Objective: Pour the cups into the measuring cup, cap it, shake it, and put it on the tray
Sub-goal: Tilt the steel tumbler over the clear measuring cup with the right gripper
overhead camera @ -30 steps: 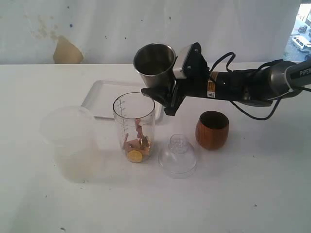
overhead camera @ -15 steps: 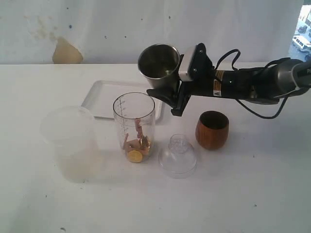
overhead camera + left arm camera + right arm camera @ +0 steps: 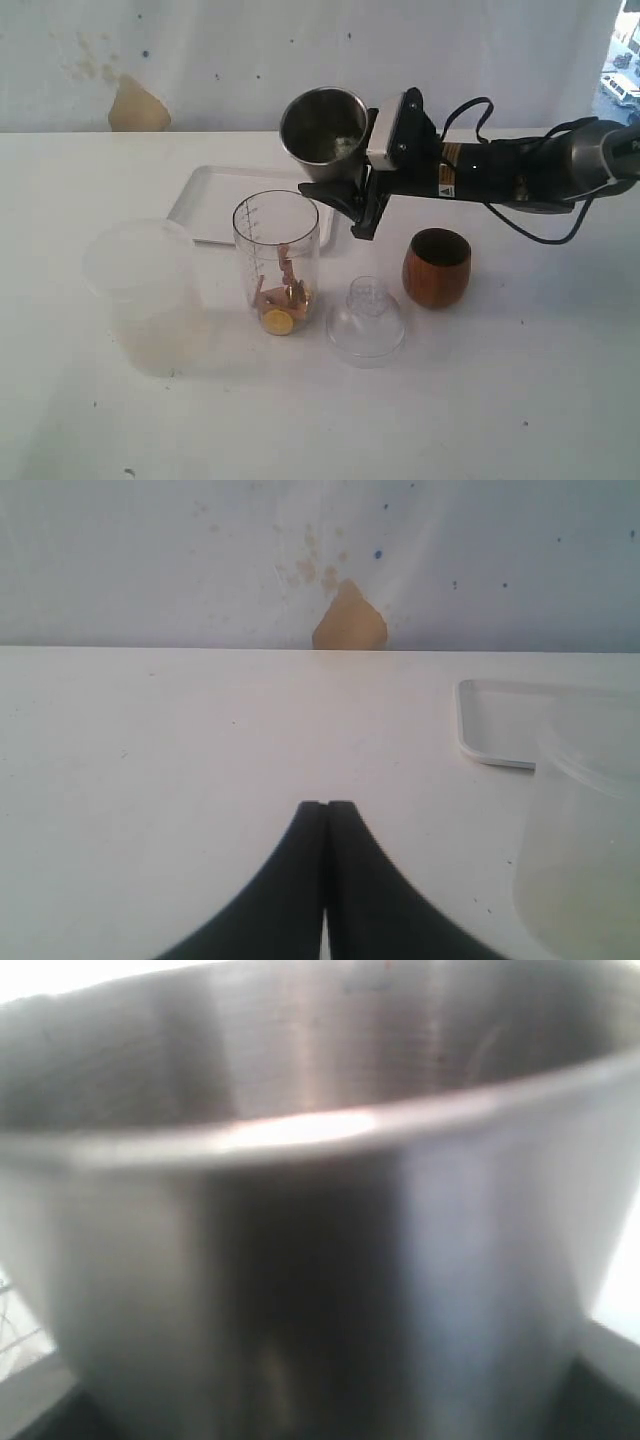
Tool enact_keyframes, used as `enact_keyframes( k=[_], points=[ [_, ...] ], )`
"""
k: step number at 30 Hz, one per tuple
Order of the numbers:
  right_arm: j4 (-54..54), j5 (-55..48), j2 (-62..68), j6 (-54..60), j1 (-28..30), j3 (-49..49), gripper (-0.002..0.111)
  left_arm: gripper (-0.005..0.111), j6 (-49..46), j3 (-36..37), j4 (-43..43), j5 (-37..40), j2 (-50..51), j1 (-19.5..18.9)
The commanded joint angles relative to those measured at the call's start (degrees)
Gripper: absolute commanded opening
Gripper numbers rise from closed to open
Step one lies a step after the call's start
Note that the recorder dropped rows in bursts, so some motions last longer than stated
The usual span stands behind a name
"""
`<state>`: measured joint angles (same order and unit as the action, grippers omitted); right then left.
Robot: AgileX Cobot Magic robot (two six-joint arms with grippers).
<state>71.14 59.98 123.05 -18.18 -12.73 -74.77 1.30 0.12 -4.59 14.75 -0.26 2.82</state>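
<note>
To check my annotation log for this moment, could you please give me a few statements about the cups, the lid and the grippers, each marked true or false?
1. The right gripper holds the steel tumbler off the table. True.
2. The measuring cup is empty. False: brown pieces and a yellow slice lie at its bottom.
3. The clear lid caps the measuring cup. False: it rests on the table between the measuring cup and the wooden cup.
4. The wooden cup stands upright on the table. True.
5. The left gripper is open. False: its jaws are shut on nothing.
</note>
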Motion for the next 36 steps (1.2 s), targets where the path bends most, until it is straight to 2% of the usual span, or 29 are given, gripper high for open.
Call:
enact_keyframes(
  k=[1, 36],
  points=[
    [-0.32, -0.94, -1.34, 0.15, 0.08, -0.49, 0.000, 0.103, -0.04, -0.12, 0.69, -0.14, 0.26, -0.11],
    [0.83, -3.22, -3.62, 6.77, 0.08, -0.60, 0.000, 0.103, -0.04, -0.12, 0.69, -0.14, 0.26, -0.11]
  ],
)
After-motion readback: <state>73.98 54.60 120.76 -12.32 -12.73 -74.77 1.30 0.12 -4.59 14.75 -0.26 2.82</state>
